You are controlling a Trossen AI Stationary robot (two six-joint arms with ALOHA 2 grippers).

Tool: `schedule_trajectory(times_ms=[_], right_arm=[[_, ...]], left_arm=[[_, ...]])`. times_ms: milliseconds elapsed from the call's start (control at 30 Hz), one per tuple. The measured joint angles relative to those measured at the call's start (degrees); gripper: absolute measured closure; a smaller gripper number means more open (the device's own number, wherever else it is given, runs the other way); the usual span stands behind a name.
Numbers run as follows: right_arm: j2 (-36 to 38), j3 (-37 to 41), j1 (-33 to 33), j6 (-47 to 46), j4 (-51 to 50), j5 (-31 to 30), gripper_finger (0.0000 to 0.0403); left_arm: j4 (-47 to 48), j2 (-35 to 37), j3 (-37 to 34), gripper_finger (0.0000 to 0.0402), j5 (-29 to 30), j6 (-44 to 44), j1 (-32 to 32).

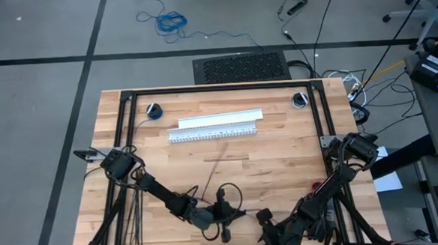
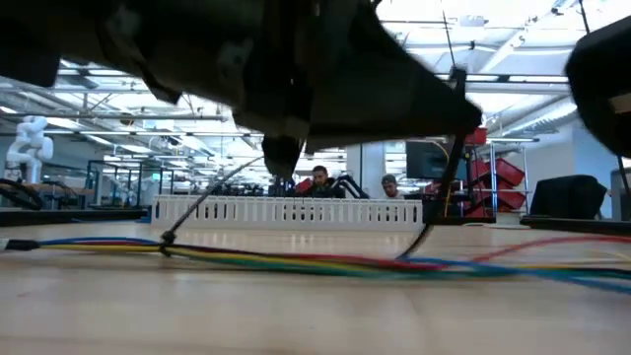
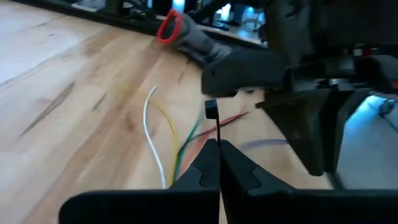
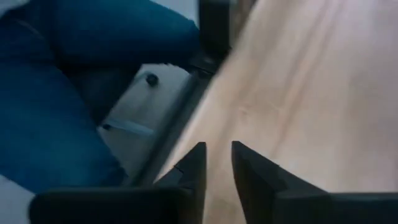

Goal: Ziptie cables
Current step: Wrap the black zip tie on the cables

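Cables (image 2: 296, 261) lie flat on the wooden table (image 1: 281, 153), their long axis running parallel to the white slotted channel (image 1: 215, 126) and nearer the front edge than it. Clamped fingers of the left gripper (image 3: 219, 149) pinch an upright black ziptie (image 3: 212, 118) above them. Beside it, the right gripper (image 4: 216, 163) stands slightly parted, empty.

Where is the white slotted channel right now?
In the high view, the white slotted channel lies across the table's far middle, between two round dark fittings, well beyond both grippers at the near edge.
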State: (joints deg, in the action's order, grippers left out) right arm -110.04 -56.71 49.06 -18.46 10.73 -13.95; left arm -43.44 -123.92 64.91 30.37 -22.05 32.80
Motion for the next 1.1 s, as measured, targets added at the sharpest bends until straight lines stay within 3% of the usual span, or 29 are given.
schedule_trajectory(times_ms=[200, 467, 567, 700, 833, 1100], right_arm=[[0.2, -0.9, 2.0, -1.2, 1.0, -0.2, 0.0270], [0.3, -2.9, 1.5, -1.7, -5.2, -14.9, 0.0256], [0.3, -2.9, 0.6, -1.1, -5.2, -18.8, 0.0258], [0.3, -2.9, 0.4, -1.4, -6.5, -19.1, 0.0258], [0.3, -2.9, 0.7, -1.5, -7.9, -19.1, 0.0259], [0.3, -2.9, 0.7, -2.4, -9.9, -20.5, 0.0259]], left_arm=[[0.0, 0.0, 1.0, 0.0402, 2.0, -0.2, 1.4], [0.0, 0.0, 1.0, 0.0402, 19.0, 1.3, -0.7], [0.0, 0.0, 1.0, 0.0402, 19.3, -2.8, -3.4], [0.9, 0.0, 1.0, 0.0402, 18.8, -7.1, -4.9], [1.1, 0.0, 1.0, 0.0402, 21.9, -5.9, -5.6], [1.7, 0.0, 1.0, 0.0402, 22.2, -4.5, -9.4]])
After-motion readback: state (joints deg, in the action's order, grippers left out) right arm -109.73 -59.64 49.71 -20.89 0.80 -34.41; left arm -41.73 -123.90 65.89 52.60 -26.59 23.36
